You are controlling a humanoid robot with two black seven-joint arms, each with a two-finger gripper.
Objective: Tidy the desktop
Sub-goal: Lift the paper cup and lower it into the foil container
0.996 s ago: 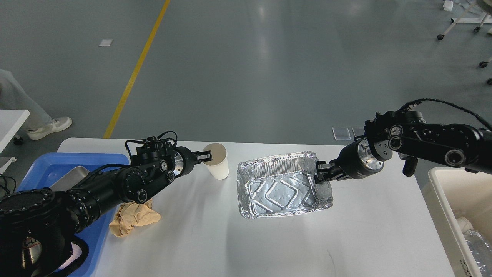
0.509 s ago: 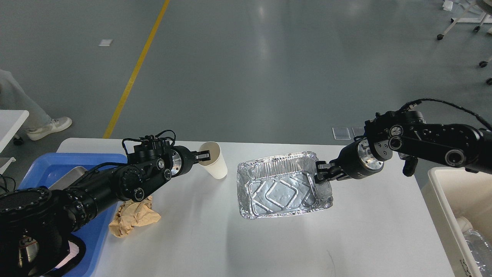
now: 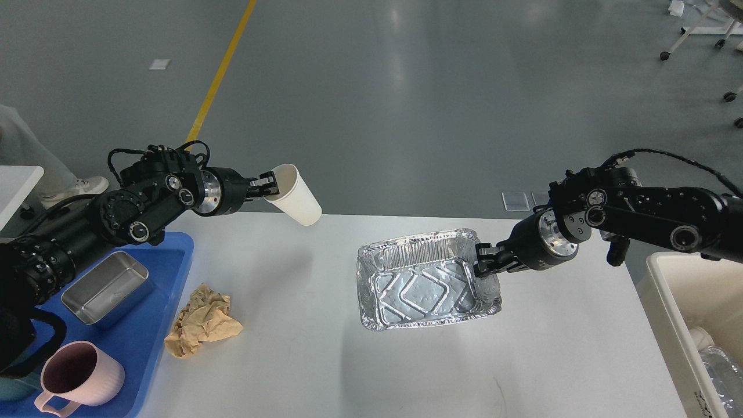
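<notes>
**Q:** Since the worktop (image 3: 406, 371) is the thing to be tidied, where does it lie and what does it carry?

**A:** It is the wide white surface across the lower part of the head view. A foil tray (image 3: 426, 278) is held above it near the middle, and a crumpled brown paper wad (image 3: 200, 319) rests toward its left side. A blue tray (image 3: 157, 325) sits at its left edge, holding a steel tin (image 3: 107, 287) and a pink mug (image 3: 78, 374). A cream bin (image 3: 676, 313) stands past its right edge.

**Q:** What do the pincers hold?

**A:** The left pincer (image 3: 268, 184) pinches the rim of a white paper cup (image 3: 296, 194), which hangs tilted and clear of the worktop. The right pincer (image 3: 484, 261) holds up the foil tray by its right wall.

**Q:** How will these items handle?

**A:** All are probably light. The cup wall is thin and likely to crush, so a light rim hold suits it. The foil is likely to bend and dent, and a one-sided hold may let the tray sag or twist. The wad is soft; take it at its bulk.
</notes>
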